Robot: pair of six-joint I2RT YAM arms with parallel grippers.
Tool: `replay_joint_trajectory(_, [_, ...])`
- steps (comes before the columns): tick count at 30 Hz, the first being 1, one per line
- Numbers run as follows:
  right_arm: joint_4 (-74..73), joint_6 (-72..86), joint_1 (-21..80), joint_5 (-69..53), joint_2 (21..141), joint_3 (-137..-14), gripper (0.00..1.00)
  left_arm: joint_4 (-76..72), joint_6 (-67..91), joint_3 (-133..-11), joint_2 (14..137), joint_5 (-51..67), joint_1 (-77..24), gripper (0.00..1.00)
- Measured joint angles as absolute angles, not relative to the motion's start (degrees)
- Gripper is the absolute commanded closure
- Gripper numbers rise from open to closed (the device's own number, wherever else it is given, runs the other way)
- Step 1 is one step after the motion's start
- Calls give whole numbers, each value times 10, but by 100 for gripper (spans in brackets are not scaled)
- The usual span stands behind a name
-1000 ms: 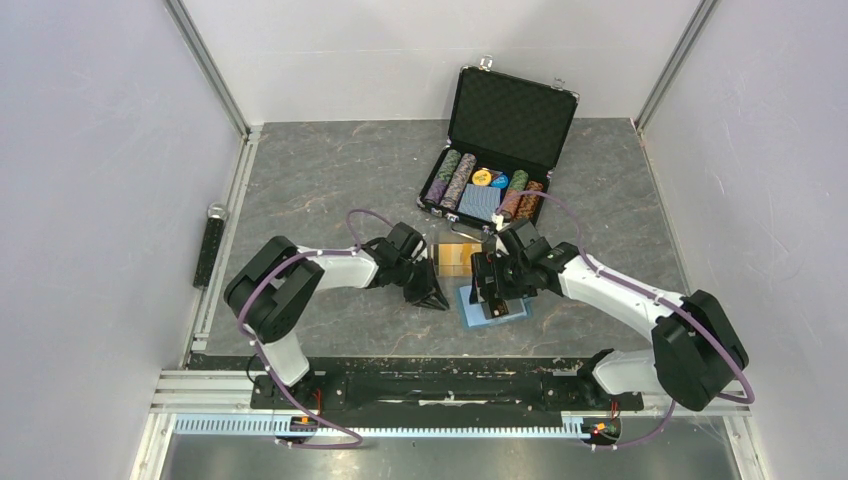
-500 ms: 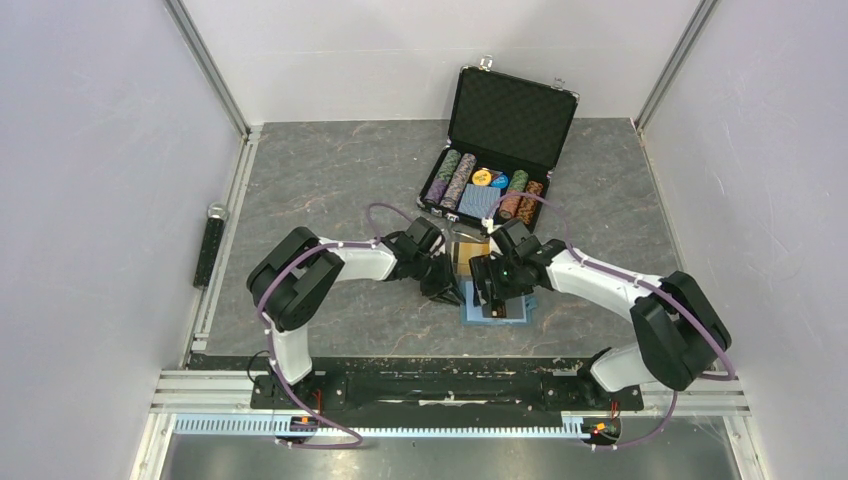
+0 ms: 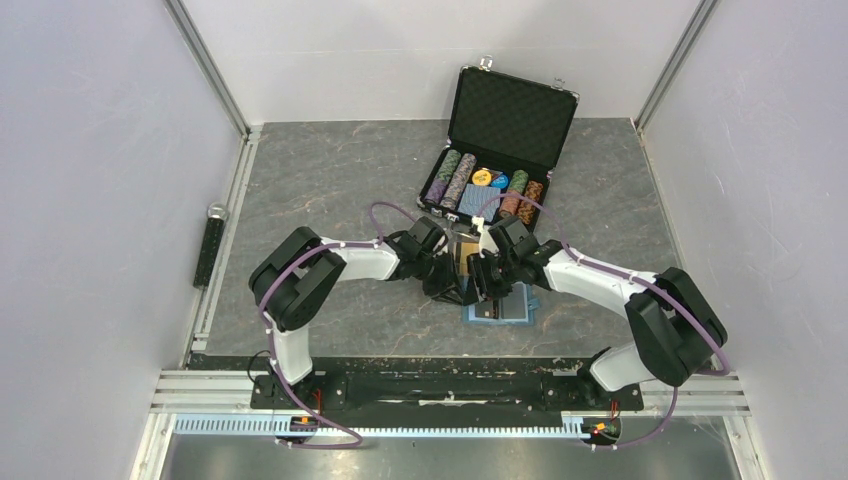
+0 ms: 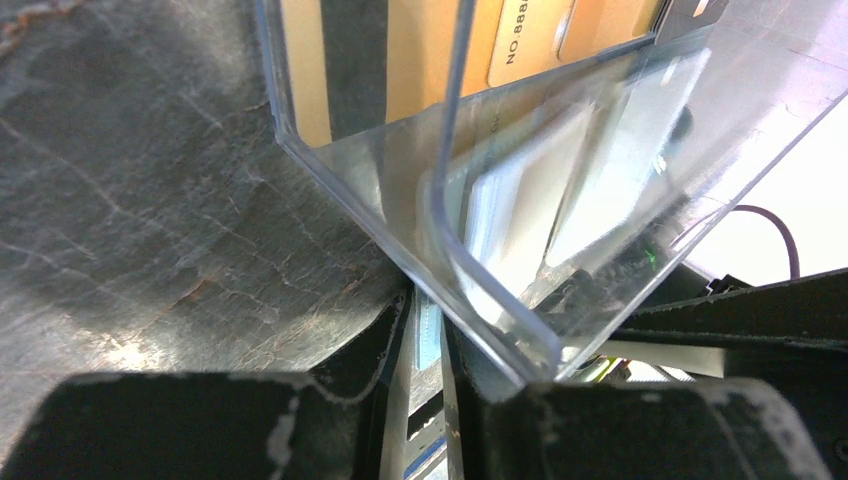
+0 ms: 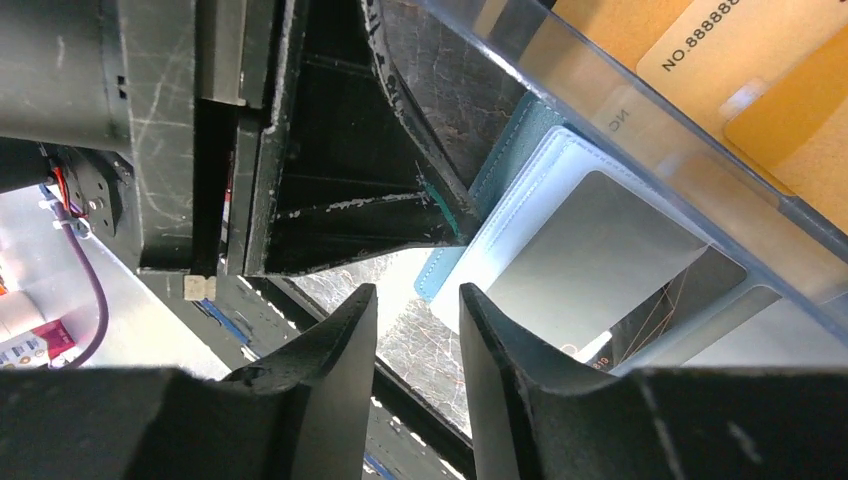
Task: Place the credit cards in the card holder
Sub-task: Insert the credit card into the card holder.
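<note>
Both arms meet over the middle of the table (image 3: 330, 180), on the near side of the open poker chip case (image 3: 510, 115). The card holder (image 3: 512, 308) lies open and flat just under and near of them, pale blue inside facing up. A dark card (image 5: 600, 260) lies on its pocketed face. I can't make out whether that card is tucked into a slot or only resting there. The orange-gold cards (image 5: 720, 70) are outside the holder, just beyond its far edge, seen through a clear plastic box (image 4: 360, 190) that sits over or around them.

The right claw (image 3: 486, 287) hangs over the holder's left end, its fingers a narrow gap apart with nothing between them. The left claw (image 3: 446, 285) is right beside it, fingers nearly together. The holder's pale blue edge shows in the slit between them, but I can't tell whether it is pinched there or merely touching.

To my eye the step in hand is working the dark card into the holder's pocket. That calls for one claw to steady the holder while the other pushes the thin, flat card in. The two claws are crowded close, and the light holder could easily slide.
</note>
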State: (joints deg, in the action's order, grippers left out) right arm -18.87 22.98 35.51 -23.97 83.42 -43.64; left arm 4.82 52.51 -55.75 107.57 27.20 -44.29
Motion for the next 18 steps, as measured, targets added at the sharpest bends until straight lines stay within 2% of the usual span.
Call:
replay_joint_trajectory(3, [-191,230,355,-238,834,-437,51,50,525,-557,1071,265,-445,69])
replay_joint_trajectory(7, [-220,227,354,-200,831,-442,44,57,525,-545,1052,248,-445,66])
replay_joint_trajectory(18, [-249,209,314,-158,822,-420,46,42,542,-523,1038,241,-444,65])
